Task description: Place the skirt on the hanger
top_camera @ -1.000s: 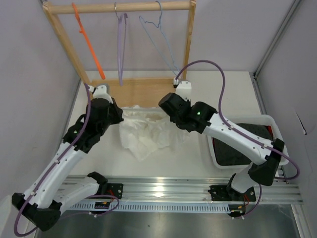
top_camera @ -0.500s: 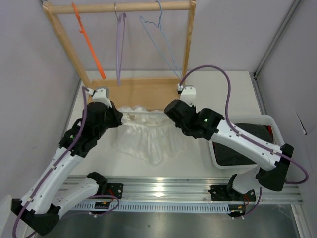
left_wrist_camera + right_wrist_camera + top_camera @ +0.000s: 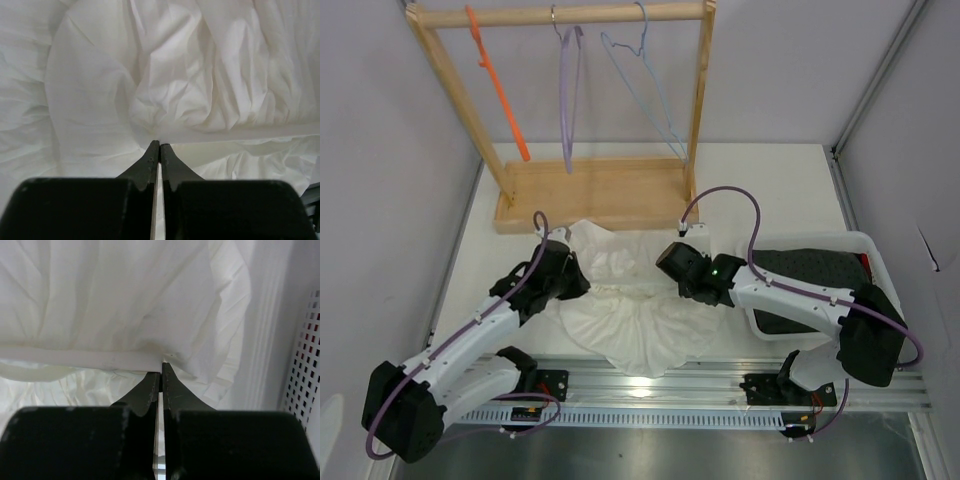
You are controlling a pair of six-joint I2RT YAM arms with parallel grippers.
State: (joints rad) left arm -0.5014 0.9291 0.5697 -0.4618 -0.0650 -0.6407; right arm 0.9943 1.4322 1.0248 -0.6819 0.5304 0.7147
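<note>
The white skirt [image 3: 632,318] lies spread on the table between my two grippers, with its ruffled hem reaching the near edge. My left gripper [image 3: 580,284] is shut on the skirt's left waist end; the left wrist view shows its tips [image 3: 160,145] pinching the white fabric [image 3: 165,75]. My right gripper [image 3: 666,264] is shut on the right waist end; the right wrist view shows its tips [image 3: 161,367] on the waistband [image 3: 100,359]. The orange hanger [image 3: 500,92] hangs at the left end of the wooden rack's rail, far from both grippers.
A wooden rack [image 3: 590,195] stands at the back. It also holds a purple hanger [image 3: 568,100] and a light blue wire hanger [image 3: 655,95]. A white perforated bin [image 3: 865,245] with dark cloth [image 3: 810,270] sits at the right, and its wall shows close by in the right wrist view [image 3: 305,365].
Both arms have moved down and toward the near edge, still gripping the skirt. The skirt has been dragged nearer and now lies spread flatter and wider.
</note>
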